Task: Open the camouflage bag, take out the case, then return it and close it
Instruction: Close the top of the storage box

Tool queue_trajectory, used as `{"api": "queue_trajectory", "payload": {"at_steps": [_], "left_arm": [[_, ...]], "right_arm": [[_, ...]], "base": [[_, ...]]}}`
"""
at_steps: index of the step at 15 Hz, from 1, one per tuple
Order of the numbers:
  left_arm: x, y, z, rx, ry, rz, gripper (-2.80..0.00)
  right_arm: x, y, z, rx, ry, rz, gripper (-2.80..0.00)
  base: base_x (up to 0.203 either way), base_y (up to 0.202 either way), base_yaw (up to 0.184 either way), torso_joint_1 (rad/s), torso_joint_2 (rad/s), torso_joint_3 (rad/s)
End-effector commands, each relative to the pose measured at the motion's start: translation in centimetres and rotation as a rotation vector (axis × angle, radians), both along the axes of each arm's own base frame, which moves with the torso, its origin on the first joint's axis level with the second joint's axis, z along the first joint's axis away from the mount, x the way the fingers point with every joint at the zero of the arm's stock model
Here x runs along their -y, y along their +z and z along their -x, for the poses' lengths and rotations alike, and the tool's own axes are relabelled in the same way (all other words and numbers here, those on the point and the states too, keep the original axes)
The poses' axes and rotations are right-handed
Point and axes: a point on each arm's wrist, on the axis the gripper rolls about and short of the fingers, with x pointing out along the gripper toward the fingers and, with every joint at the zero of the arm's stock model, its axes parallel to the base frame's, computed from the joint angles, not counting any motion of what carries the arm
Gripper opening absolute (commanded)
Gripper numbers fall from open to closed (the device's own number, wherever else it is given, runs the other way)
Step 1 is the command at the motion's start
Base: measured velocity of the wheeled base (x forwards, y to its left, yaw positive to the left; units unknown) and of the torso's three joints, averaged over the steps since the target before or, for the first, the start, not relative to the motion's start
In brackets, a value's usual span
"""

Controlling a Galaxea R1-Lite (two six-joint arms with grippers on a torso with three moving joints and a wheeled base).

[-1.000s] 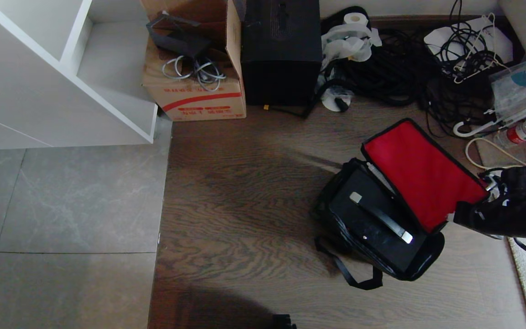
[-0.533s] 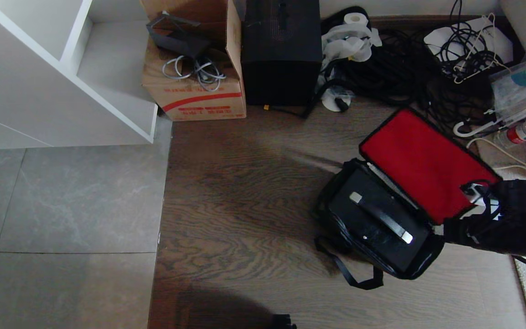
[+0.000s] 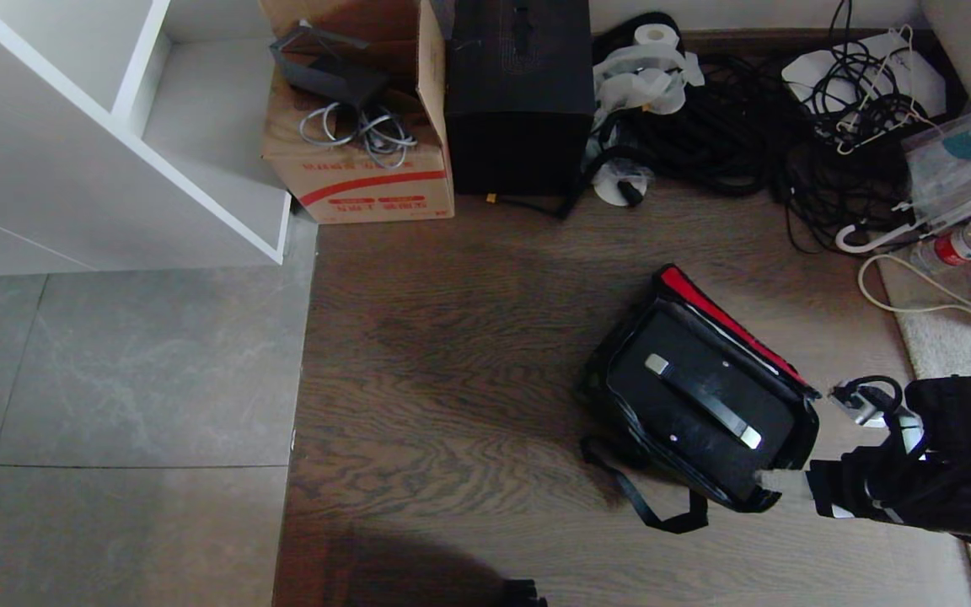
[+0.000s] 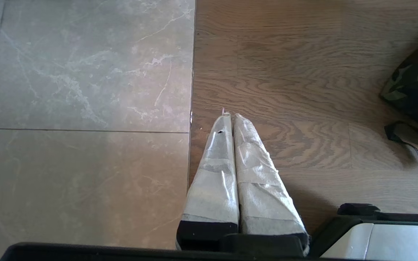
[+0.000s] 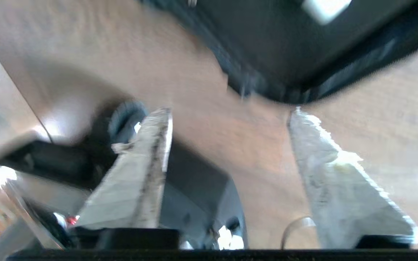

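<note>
Right gripper (image 3: 776, 482) has just let go, fingers now apart and empty at the near corner of the boxy camouflage fabric bag (image 3: 620, 371) on the wood floor, whose red-lined lid (image 3: 726, 324) has dropped from wide open to nearly edge-on above the flat black handled case (image 3: 696, 405) inside, so the opening likely needs redoing.

the right wrist view is blurred, so the camouflage bag (image 5: 303, 47) is only a dark smear there, cut by the top edge. in the head view the case (image 3: 700, 409) hides the inside of the bag, and the right arm (image 3: 924, 480) is cut by the right edge. the left wrist view shows only one corner of the bag.
</note>
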Motion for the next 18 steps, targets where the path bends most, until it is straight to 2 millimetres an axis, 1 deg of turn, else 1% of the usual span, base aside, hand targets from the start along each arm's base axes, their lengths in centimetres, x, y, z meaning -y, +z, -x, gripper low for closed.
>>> {"api": "queue_trajectory", "payload": {"at_steps": [1,3,4,6,8,10,12,14,16,18], "left_arm": [[0.0,-0.3,-0.1,-0.006,0.000,0.000,-2.80],[0.0,-0.2,-0.1,-0.007,0.000,0.000,-2.80],[0.0,-0.3,-0.1,-0.006,0.000,0.000,-2.80],[0.0,-0.2,-0.1,-0.008,0.000,0.000,-2.80],[0.0,-0.2,-0.1,-0.008,0.000,0.000,-2.80],[0.0,-0.2,-0.1,-0.008,0.000,0.000,-2.80],[0.0,-0.2,-0.1,-0.008,0.000,0.000,-2.80],[0.0,-0.2,-0.1,-0.008,0.000,0.000,-2.80],[0.0,-0.2,-0.1,-0.008,0.000,0.000,-2.80],[0.0,-0.2,-0.1,-0.008,0.000,0.000,-2.80]], "right_arm": [[1.6,1.9,-2.8,0.081,-0.093,-0.050,0.00],[4.6,3.0,-5.9,0.104,-0.247,-0.132,0.00],[6.6,2.7,-7.1,0.080,-0.328,-0.170,0.00],[10.1,1.3,-9.5,0.030,-0.476,-0.226,0.00],[12.5,0.1,-11.9,0.006,-0.676,-0.286,0.00],[14.0,-1.0,-13.6,-0.049,-0.842,-0.356,0.00],[15.5,-2.7,-14.1,-0.130,-0.936,-0.382,0.00],[15.9,-4.5,-14.5,-0.188,-1.027,-0.474,0.00],[15.9,-5.9,-14.7,-0.268,-1.068,-0.547,0.00],[15.7,-6.5,-15.1,-0.313,-1.084,-0.605,0.00]], "base": [[0.000,0.000,0.000,0.000,0.00,0.000],[0.000,0.000,0.000,0.000,0.00,0.000],[0.000,0.000,0.000,0.000,0.00,0.000],[0.000,0.000,0.000,0.000,0.00,0.000],[0.000,0.000,0.000,0.000,0.00,0.000],[0.000,0.000,0.000,0.000,0.00,0.000],[0.000,0.000,0.000,0.000,0.00,0.000],[0.000,0.000,0.000,0.000,0.00,0.000],[0.000,0.000,0.000,0.000,0.00,0.000],[0.000,0.000,0.000,0.000,0.00,0.000]]}}
